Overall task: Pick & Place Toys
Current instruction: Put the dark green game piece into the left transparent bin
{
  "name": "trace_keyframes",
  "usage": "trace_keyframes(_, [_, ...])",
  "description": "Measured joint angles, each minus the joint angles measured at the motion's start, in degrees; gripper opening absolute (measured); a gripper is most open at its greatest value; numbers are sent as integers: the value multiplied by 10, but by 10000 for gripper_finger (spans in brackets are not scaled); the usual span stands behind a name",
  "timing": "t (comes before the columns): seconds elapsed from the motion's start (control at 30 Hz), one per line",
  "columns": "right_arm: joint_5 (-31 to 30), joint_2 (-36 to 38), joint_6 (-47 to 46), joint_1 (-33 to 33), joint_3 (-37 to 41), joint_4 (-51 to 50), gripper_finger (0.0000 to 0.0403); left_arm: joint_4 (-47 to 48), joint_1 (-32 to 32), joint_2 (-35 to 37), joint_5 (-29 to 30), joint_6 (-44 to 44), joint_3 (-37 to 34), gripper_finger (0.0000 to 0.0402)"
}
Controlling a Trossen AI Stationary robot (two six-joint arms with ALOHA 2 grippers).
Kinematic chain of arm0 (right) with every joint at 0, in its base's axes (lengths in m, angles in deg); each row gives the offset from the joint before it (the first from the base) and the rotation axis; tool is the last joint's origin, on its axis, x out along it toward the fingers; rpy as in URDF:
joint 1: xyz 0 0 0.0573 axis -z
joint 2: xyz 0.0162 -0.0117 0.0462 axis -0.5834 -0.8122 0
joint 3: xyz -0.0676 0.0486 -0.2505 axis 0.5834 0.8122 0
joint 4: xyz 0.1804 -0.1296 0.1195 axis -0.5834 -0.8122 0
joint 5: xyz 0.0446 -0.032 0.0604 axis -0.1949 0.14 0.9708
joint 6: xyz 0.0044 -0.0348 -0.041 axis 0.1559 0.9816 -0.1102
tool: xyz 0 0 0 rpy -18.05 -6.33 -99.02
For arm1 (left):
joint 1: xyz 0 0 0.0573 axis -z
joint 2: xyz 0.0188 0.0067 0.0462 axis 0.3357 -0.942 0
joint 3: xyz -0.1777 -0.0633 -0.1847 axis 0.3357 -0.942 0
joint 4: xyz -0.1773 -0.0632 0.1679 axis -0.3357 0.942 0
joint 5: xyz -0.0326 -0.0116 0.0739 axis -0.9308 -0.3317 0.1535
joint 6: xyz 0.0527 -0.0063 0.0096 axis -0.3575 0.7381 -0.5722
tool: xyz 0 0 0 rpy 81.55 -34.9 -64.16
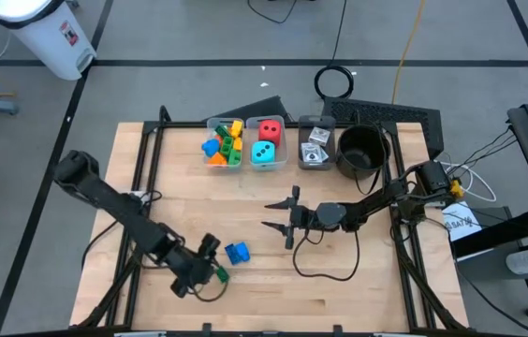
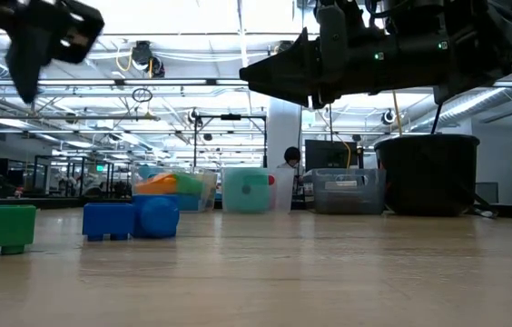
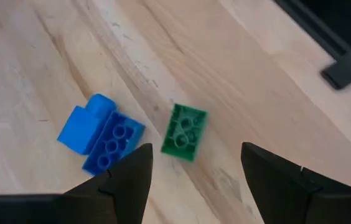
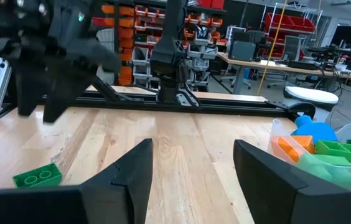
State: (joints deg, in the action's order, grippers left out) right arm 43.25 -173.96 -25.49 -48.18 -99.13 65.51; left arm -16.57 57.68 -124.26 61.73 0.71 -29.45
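A blue brick [image 1: 237, 252] and a green brick [image 1: 220, 274] lie loose on the wooden table near its front, left of the middle. Both lie flat with their hollow undersides up in the left wrist view, blue [image 3: 101, 134] and green [image 3: 186, 132]. My left gripper [image 1: 215, 262] hangs open above and just beside them, slanting down, with nothing between its fingers [image 3: 197, 168]. My right gripper [image 1: 266, 214] stands open and level over the table's middle, pointing toward the left edge, also with nothing in it. More bricks fill a clear bin [image 1: 225, 142] at the back.
Along the far edge stand three clear bins: one with bricks, one [image 1: 266, 140] with a red and a teal die, one [image 1: 315, 145] with small cards. A round black pot [image 1: 362, 150] stands to their right. Bare wood lies between the bins and the loose bricks.
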Motion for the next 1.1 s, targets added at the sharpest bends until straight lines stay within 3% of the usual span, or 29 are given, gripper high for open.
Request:
trace_keyframes(0.23, [0, 0, 0, 0, 0, 0, 194, -69, -5, -83, 15, 16, 0, 246])
trace_keyframes(0.6, [1, 0, -13, 0, 0, 0, 194, -79, -32, -167, 19, 3, 0, 246])
trace_keyframes(1.1, [1, 0, -13, 0, 0, 0, 194, -96, -50, -192, -1, -28, 2, 237])
